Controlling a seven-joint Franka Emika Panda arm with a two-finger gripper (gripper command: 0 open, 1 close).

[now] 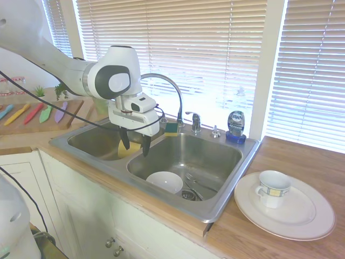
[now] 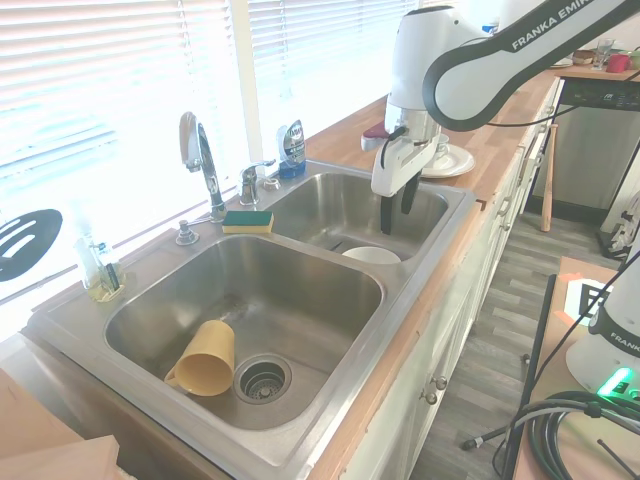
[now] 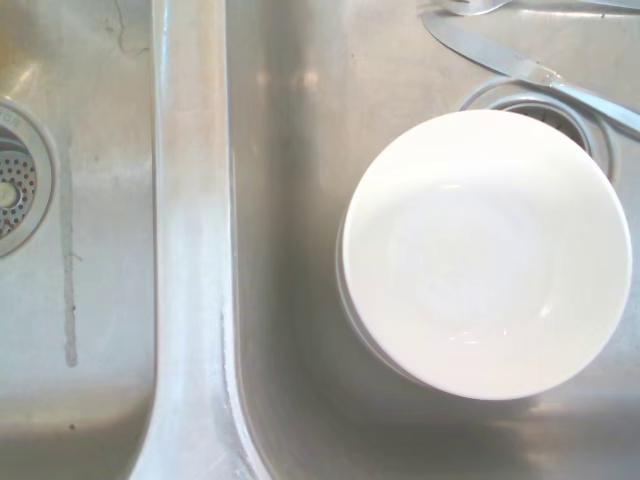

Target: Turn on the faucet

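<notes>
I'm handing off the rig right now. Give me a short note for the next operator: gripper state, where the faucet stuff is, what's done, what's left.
Gripper: open, empty, pointing down over the divider between the two basins, above the white bowl.
Faucet: at the back rim of the sink; its lever handle stands just beside it, toward the blue soap bottle, untouched.
Done: nothing on the handle yet; no water visible.
Left: move back to the lever, then push it to open the tap.
</notes>
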